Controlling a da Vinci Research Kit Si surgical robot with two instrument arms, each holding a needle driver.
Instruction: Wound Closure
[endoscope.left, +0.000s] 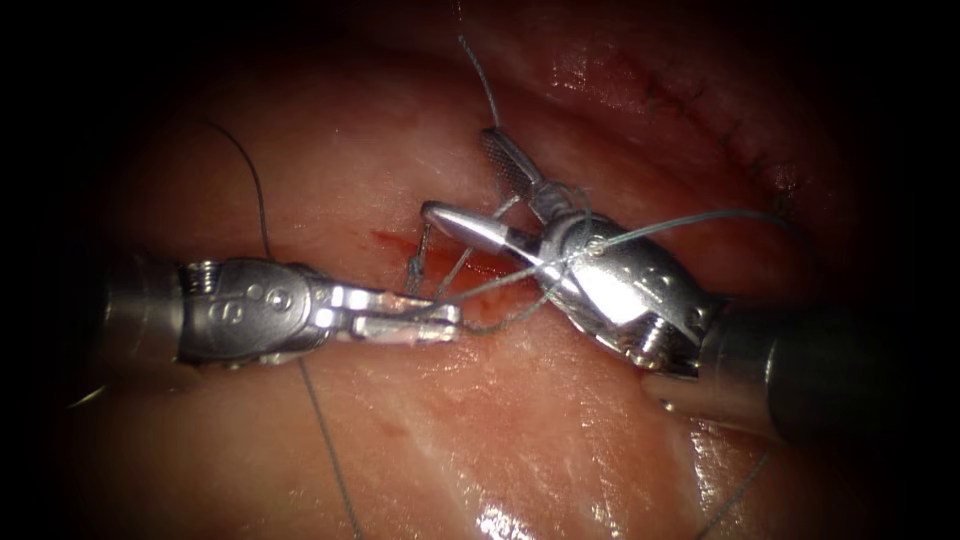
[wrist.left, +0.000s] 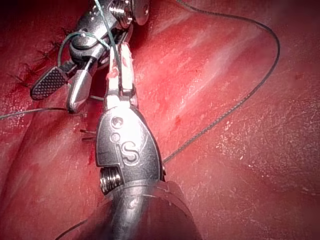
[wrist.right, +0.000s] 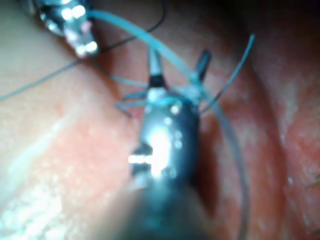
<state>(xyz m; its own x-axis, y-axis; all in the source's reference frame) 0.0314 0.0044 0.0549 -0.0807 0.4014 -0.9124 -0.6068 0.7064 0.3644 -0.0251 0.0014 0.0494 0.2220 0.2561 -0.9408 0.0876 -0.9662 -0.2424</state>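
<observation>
Pink glistening tissue, red fluid at the cut | left claw clamped on thread beside the cut | right claw spread apart, thread wound round it, nothing gripped | needle not made out | risk: wraps may snag on the spread jaws

Endoscope view: above and in front of the tissue, facing down on the cut at moderate closeness; left wrist view: very close along its shaft onto the left pincer; right wrist view: likewise onto the right pincer; all share the cut region and thread.
</observation>
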